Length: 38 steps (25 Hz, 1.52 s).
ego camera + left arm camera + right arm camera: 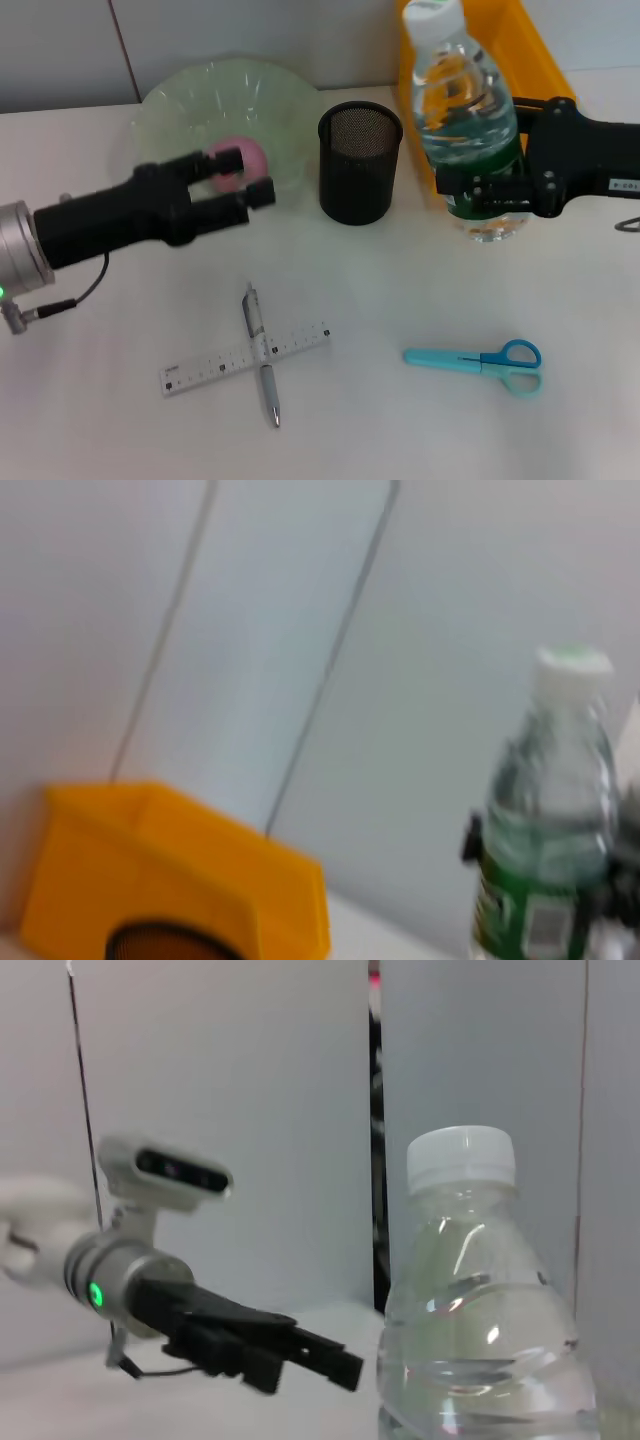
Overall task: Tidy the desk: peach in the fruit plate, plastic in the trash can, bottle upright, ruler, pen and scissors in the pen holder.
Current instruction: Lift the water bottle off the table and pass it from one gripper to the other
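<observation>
My right gripper [478, 192] is shut on the clear water bottle [465, 110] at its green label, holding it upright beside the black mesh pen holder [360, 162]. Whether the bottle's base touches the table I cannot tell. The pink peach [245, 157] lies in the pale green fruit plate [190, 100]. Over the plate's near edge, right in front of the peach, my left gripper [243, 178] hangs open and empty. The ruler [205, 370] and pen [268, 385] lie crossed on the table, the blue scissors [480, 361] to their right. No plastic waste is in view.
The yellow trash can [535, 55] stands at the back right, behind the bottle, and shows again in the left wrist view [170, 870]. The right wrist view shows the bottle [480, 1300] close up and the left gripper [300, 1355] farther off.
</observation>
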### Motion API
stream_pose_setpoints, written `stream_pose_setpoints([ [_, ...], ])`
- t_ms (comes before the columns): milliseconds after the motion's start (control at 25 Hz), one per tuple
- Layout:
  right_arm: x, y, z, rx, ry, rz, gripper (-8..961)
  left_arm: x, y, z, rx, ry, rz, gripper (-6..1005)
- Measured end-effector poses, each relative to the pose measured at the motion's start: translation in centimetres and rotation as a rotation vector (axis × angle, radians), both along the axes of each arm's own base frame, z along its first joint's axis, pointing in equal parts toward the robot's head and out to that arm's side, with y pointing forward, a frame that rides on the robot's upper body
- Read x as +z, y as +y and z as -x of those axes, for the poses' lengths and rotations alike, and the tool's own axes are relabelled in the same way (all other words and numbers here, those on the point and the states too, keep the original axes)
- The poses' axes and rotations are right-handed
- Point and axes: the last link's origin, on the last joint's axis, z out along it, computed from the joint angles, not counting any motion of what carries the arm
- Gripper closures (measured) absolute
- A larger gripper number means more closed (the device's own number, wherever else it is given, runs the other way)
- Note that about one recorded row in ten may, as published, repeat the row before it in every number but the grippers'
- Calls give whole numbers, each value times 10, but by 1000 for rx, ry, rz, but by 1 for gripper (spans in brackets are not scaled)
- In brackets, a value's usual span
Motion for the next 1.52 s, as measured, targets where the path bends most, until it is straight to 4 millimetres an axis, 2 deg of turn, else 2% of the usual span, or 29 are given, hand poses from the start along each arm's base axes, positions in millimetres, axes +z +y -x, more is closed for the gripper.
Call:
stream_pose_setpoints([
  [360,-14,-11,-10,20,109,9,194,2,-5,-11,-51,-96,-12,199],
  [600,-37,-11,-9,33,161,62,194,0,-8,-15,-76,-110,-2,200],
  [640,-37,-11,-9,33,161,62,194,-6,-10,-22,-115,-137,9,200],
  [800,-52,-11,-9,40,164,96,194,-12,-11,-26,-150,-142,1,200],
  [1200,-80,-6,1,53,112,172,194,-16,-9,-30,-182,-136,-21,200],
  [1520,-87,-5,3,52,106,189,194,-17,-9,-33,-187,-141,-18,200],
])
